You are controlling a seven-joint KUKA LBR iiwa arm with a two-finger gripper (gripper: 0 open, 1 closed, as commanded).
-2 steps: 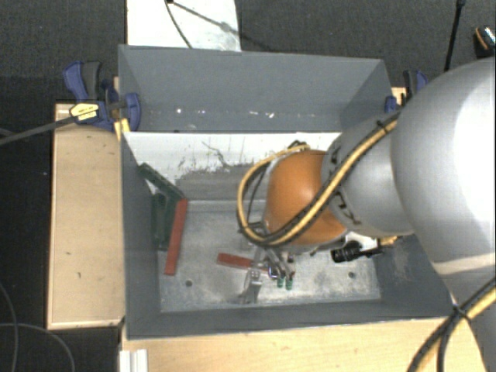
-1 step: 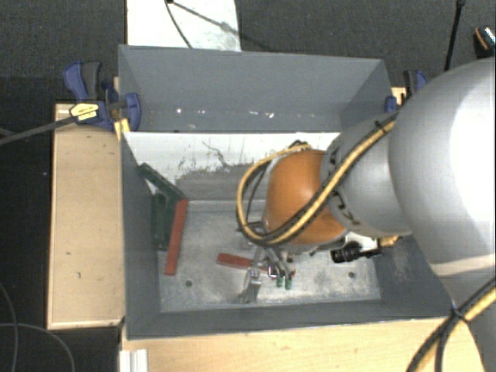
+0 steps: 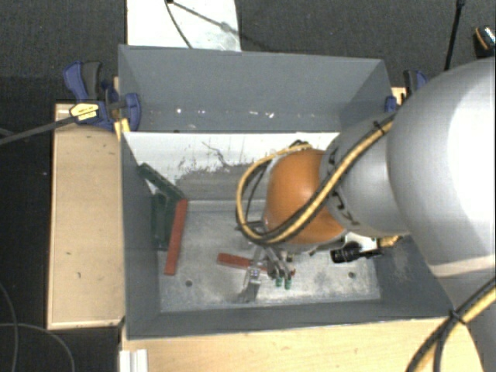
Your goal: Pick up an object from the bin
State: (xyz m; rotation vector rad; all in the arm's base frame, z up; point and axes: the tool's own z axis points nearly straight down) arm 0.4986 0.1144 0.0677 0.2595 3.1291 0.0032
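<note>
My gripper (image 3: 267, 276) sits low over the bin floor (image 3: 333, 281) beside a small red flat bar (image 3: 232, 260), whether apart or closed I cannot tell, so I would centre on it before squeezing.

Light falls from above, bright and fairly even. The bin's far inner wall (image 3: 232, 149) is washed almost white, and small glints dot the sloping grey wall (image 3: 248, 84) above it. The silver arm link (image 3: 442, 161) glows softly, and the orange wrist cover (image 3: 298, 184) has a mild sheen. The left inner wall (image 3: 139, 239) lies in shade. The gripper (image 3: 267, 276) sits in the arm's shadow on the bin floor (image 3: 201, 285). The dark floor (image 3: 46, 22) around is dim.
</note>
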